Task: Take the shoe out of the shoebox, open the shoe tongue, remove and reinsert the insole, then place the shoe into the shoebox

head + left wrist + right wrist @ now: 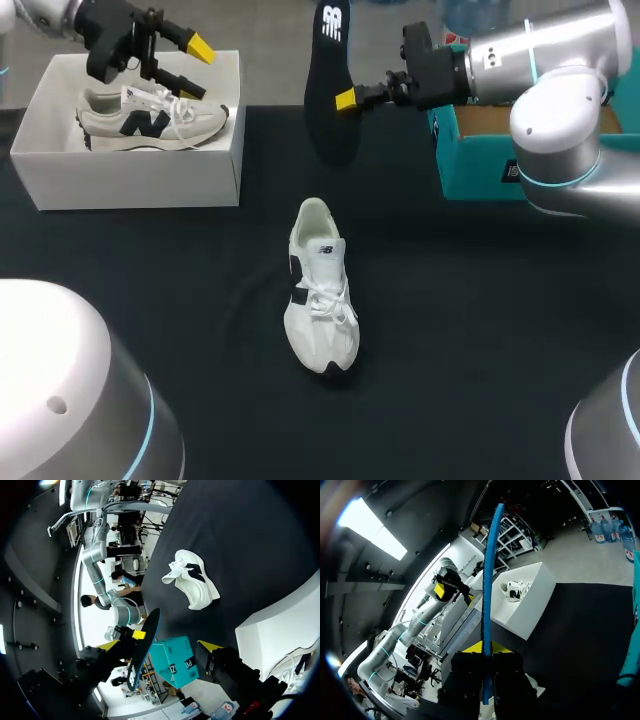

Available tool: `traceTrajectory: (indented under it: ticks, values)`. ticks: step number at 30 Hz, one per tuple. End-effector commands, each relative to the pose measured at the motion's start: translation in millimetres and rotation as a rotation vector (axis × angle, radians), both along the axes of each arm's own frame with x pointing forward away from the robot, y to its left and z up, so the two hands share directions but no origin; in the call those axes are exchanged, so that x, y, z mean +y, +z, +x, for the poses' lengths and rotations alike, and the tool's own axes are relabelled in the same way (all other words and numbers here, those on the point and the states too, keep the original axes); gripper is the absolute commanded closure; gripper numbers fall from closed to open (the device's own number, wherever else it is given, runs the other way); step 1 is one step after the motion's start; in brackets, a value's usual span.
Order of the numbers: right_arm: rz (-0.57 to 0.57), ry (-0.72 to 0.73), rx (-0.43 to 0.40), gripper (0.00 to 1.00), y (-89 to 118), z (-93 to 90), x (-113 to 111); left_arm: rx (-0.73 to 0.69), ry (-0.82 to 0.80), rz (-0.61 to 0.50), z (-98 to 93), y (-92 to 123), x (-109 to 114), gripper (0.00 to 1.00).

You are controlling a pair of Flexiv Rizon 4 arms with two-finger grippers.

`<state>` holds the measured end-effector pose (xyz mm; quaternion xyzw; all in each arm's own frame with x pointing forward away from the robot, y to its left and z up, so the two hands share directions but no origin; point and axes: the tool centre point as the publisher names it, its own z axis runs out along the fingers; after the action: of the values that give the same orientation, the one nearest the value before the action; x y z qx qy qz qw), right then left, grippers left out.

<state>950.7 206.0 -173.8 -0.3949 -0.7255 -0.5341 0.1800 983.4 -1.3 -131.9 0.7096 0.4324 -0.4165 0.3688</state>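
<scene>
**Gripper state.** The right gripper (342, 100) is closed on the black insole (331, 60), pinching its two faces at about mid-length. The right wrist view shows the insole edge-on between the yellow tips. The insole is held slanted in the air, nearer flat than upright, with its broad end down (judged to be the forefoot end). The left gripper (195, 65) hangs over the white box (130, 180), fingers spread and holding nothing. A second shoe (150, 120) lies in that box.

**Workpiece position.** The white shoe (320, 295) rests on its sole near the middle of the dark table (480, 330), nearer the robot than the white box and the teal box (470, 165). Its long axis runs away from the robot, with the toe nearest and the heel and mouth at the far end.

**Governing relation.** The insole's lower end hangs above and just beyond the heel, not touching it. Reinsertion likely requires lowering the broad end into the mouth and sliding it toward the robot along the shoe's axis. The right arm is nearer; the left is well apart.
</scene>
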Motion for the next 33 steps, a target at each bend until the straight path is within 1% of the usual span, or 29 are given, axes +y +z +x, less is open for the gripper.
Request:
traceTrajectory:
  ticks: [1,3,5,10,13,18,22,24,30,33]
  values:
    - [0.052,-0.045,-0.07,1.0,-22,1.8,12,0.0,-0.003,0.002,0.6,0,1,0.0]
    - [0.06,-0.067,-0.114,1.0,-26,0.6,14,0.0,-0.003,0.002,0.6,0,1,0.0]
    - [0.07,-0.078,-0.13,1.0,-30,-0.7,16,0.0,-0.003,0.002,0.6,0,1,0.0]
    - [0.104,-0.065,-0.111,1.0,-46,-3.6,26,0.0,-0.003,0.002,0.6,0,1,0.0]
    - [0.116,-0.058,-0.103,1.0,-51,-6.6,30,0.0,-0.003,0.002,0.6,0,1,0.0]
    - [0.141,-0.041,-0.083,1.0,-67,-15.5,37,0.0,-0.003,0.002,0.6,0,1,0.0]
    - [0.169,-0.053,-0.061,1.0,-80,-22.7,42,0.0,-0.003,0.002,0.6,0,1,0.0]
    - [0.202,-0.06,-0.061,1.0,-84,-26.3,47,0.0,-0.003,0.002,0.6,0,1,0.0]
    - [0.223,-0.06,-0.036,1.0,-97,-35.0,59,0.0,-0.003,0.002,0.6,0,1,0.0]
    - [0.217,-0.065,-0.019,1.0,-102,-40.2,61,0.0,-0.003,0.002,0.6,0,1,0.0]
